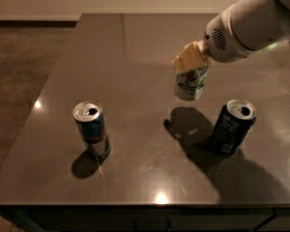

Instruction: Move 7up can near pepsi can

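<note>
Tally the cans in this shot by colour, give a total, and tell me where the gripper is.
White with green and red, 7up can: 1
Dark navy, pepsi can: 1
Blue and silver, slim can: 1
Total: 3 cans
The gripper is shut on the 7up can, holding it above the table, nearer the pepsi can than the slim can.
</note>
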Action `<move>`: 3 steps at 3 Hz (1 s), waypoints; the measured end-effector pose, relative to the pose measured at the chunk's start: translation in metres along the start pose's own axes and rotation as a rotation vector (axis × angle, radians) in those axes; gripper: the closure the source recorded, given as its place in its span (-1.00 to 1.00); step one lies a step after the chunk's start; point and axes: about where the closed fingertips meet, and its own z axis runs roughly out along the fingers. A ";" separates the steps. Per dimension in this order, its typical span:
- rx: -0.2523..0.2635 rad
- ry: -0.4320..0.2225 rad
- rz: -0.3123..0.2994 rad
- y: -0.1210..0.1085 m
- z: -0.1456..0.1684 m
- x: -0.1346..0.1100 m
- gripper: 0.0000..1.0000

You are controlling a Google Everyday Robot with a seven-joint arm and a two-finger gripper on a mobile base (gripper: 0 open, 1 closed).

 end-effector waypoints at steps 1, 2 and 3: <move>0.002 0.010 0.040 -0.009 -0.002 0.022 1.00; -0.010 0.014 0.055 -0.015 0.004 0.038 1.00; -0.008 0.010 0.048 -0.020 0.009 0.044 0.63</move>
